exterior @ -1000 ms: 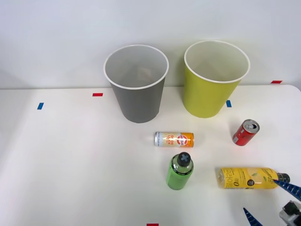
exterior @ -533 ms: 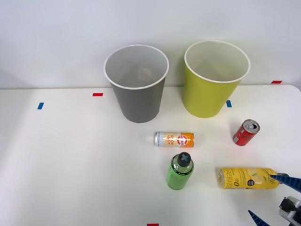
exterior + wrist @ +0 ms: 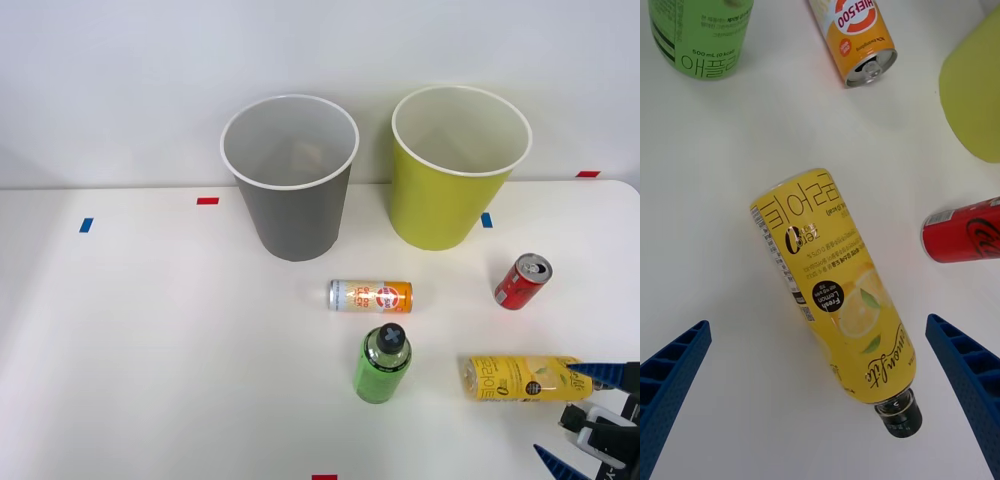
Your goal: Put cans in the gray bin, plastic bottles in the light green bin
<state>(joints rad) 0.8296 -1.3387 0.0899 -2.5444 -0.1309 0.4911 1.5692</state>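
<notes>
Right arm lining up on the lemon bottle.
Front view: wide-open pincer point(image 3: 579, 420) at the table's near right corner, by the lying lemon bottle point(image 3: 520, 378). Wrist view: blue fingers point(image 3: 670, 375) straddle the bottle, untouched; next, descend and close, then carry to the light green bin point(image 3: 455, 190).

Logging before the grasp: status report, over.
Right gripper open, fingers straddling the lemon bottle. Bottle lying flat on the table, not gripped. Nothing in the way.
</notes>
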